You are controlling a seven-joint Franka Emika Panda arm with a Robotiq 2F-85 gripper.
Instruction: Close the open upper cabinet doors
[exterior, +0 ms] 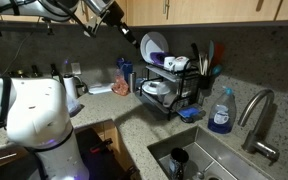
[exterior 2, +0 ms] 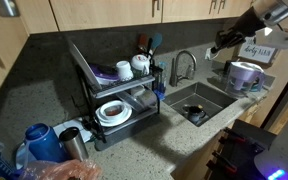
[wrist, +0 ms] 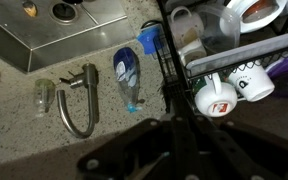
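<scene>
Overhead, upper cabinet doors [exterior: 144,12], one two-tier dish rack [exterior: 170,88], one faucet [exterior: 256,108], one blue bottle [exterior: 221,112], fingers [exterior 2: 220,44] blurred, gripper shut.

Honey-brown upper cabinet doors [exterior 2: 104,12], flat, shut flush

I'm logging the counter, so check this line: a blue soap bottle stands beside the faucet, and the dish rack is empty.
Wrong on the rack: the dish rack holds plates and mugs, as both exterior views show. The blue soap bottle does stand beside the faucet.
</scene>
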